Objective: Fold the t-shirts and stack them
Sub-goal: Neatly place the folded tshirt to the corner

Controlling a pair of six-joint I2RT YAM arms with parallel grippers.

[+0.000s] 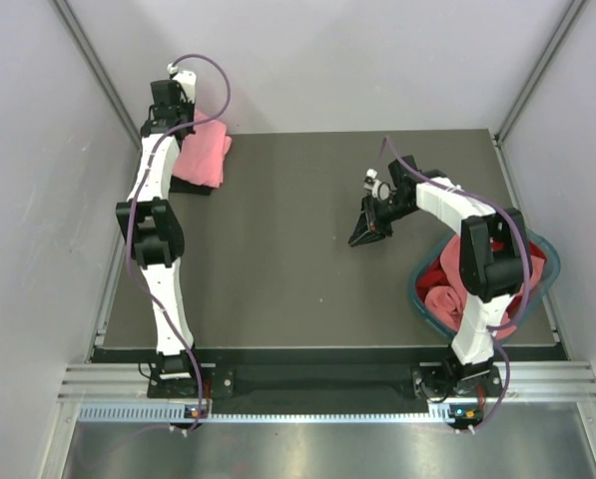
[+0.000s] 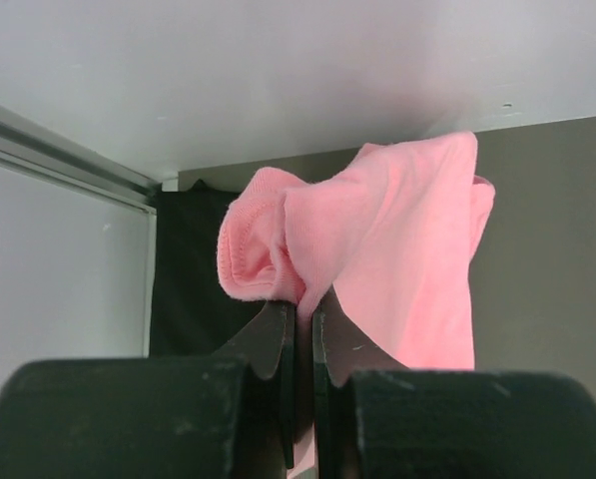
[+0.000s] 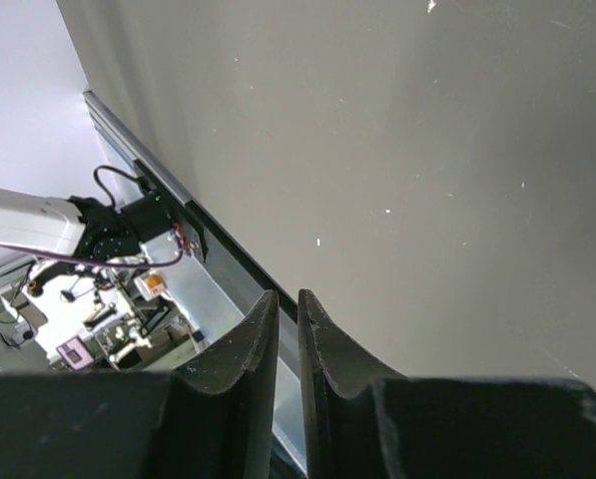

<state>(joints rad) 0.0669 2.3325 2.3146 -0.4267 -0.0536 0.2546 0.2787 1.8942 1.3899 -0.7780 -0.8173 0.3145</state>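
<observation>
A folded salmon pink t-shirt hangs at the table's far left corner, above a black t-shirt. My left gripper is shut on a fold at the pink t-shirt's far left part. Red t-shirt cloth sits bunched in the basket at the right. Over the bare table right of centre, my right gripper hangs with its jaws almost together and nothing between them.
The round teal basket stands at the table's right near corner, partly under the right arm. Grey walls close in the table at the back and both sides. A metal rail runs along its near edge.
</observation>
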